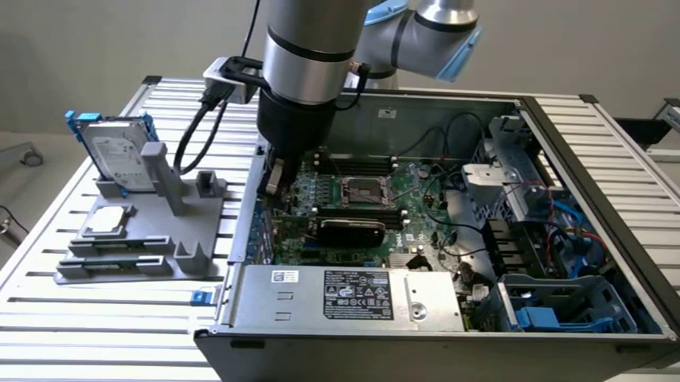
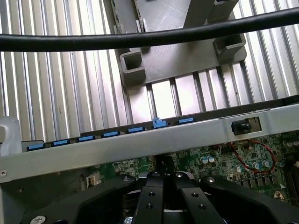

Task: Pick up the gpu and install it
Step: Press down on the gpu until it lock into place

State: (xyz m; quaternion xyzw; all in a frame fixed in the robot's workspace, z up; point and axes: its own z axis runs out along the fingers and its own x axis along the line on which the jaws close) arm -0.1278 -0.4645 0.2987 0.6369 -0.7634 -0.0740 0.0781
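The gpu lies inside the open computer case, its black rounded cooler cover facing up over the green motherboard, just in front of the processor socket. My gripper hangs inside the case close to the wall on the exterior view's left, a short way from the gpu's end. In the wrist view its black fingers are pressed together, the gripper shut with nothing between them, over the green board just inside the silver case wall.
A grey fixture on the slatted table at the exterior view's left holds a hard drive in a blue frame and a square silver chip. The power supply fills the near left part of the case. A black cable crosses the wrist view.
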